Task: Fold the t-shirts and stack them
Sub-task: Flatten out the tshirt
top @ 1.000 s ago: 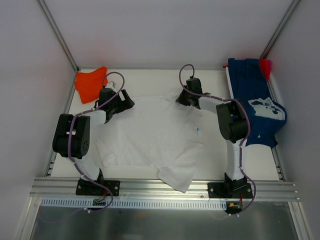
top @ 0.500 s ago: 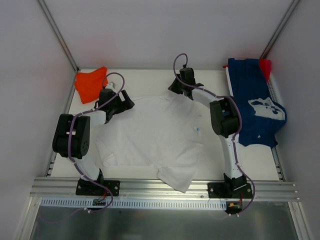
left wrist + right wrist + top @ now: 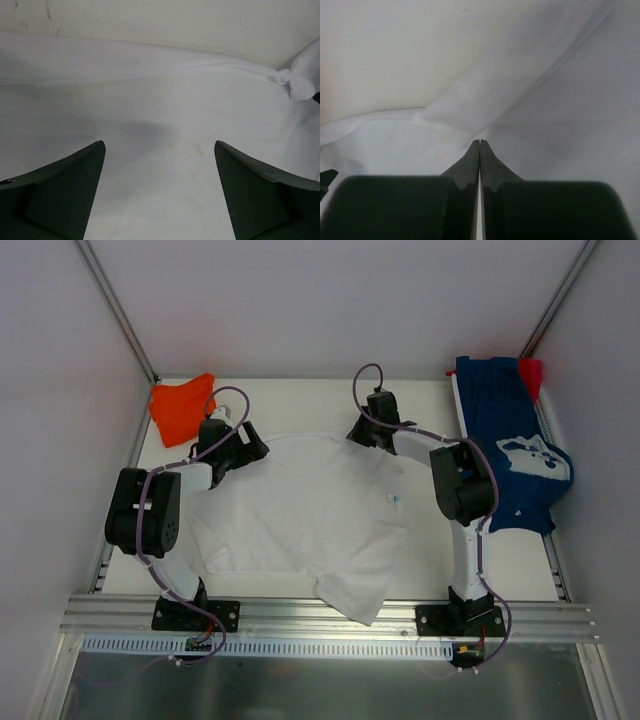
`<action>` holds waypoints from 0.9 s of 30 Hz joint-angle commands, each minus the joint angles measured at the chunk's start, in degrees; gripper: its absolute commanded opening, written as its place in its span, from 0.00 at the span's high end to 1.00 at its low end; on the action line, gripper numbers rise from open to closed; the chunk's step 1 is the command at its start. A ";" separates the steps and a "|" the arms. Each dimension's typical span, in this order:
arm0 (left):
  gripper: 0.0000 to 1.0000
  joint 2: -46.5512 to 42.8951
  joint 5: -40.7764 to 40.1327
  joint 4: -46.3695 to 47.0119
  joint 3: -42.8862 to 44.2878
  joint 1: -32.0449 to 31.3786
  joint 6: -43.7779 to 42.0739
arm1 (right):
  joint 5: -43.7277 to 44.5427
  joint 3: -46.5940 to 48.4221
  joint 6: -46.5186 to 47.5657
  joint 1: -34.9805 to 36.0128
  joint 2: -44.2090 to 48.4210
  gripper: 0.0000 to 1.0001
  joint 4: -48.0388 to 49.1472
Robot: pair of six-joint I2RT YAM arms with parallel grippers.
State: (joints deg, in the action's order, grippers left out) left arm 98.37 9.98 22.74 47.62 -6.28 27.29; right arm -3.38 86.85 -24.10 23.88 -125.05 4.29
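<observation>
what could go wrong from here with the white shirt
1. The right gripper seems shut on just a small bunch of the white t-shirt; it may slip free.
2. The left gripper hangs open, so a one-sided pull could skew the cloth.
3. One corner overhangs the front rail and might snag.

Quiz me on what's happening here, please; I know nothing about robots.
1. True or false: the left gripper stands open.
2. The white t-shirt lies: A folded in a stack, B spread out between the arms, C draped over the table's right edge.
3. Which cloth does the right gripper pinch?
Key: 1 true; 2 B; 3 the white t-shirt.
</observation>
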 commanded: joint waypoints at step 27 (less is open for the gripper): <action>0.07 -2.39 0.48 2.75 -0.86 0.40 -1.18 | 0.92 -1.95 -0.43 1.96 2.98 1.00 5.99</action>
State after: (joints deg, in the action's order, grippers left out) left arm 98.35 10.00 23.38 47.09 -6.28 27.29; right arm -3.22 82.28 -24.21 25.69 -121.82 8.71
